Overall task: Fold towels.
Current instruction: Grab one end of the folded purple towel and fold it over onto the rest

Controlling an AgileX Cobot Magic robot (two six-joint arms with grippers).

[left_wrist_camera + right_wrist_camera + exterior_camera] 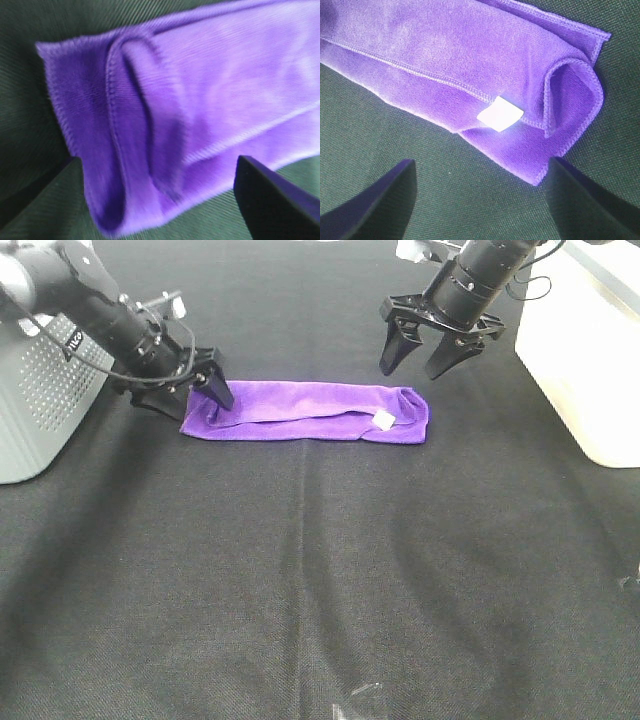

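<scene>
**Operator:** Report the surroundings, largest item first.

**Technician:** One black, cloth-covered surface (320, 580) carries everything. One grey perforated basket (35, 410) stands at its left edge. One pale bin (585, 360) stands at its right edge. Both stand apart from the towel, and neither obstructs an arm.

**Operator:** Locate the towel and give the count.

**Technician:** One purple towel (305, 412) lies flat on the surface, toward the far side and between the two arms. It is folded into a long, narrow strip running left to right. One white tag (383, 420) shows on top near the right end, where a corner curls over.

**Operator:** State arm pose and claw condition.

**Technician:** There are two arms with one claw each. The left arm (90, 310) reaches in low from the basket side, sloping down toward the surface. The left claw (190, 398) is open, its fingers spread to either side of the strip's left end. One finger overlaps the cloth in the high view, but contact cannot be confirmed. The right arm (480, 275) descends from the far right. The right claw (412, 368) is open and empty, points downward and hovers above the strip's right end, clear of the cloth
</scene>
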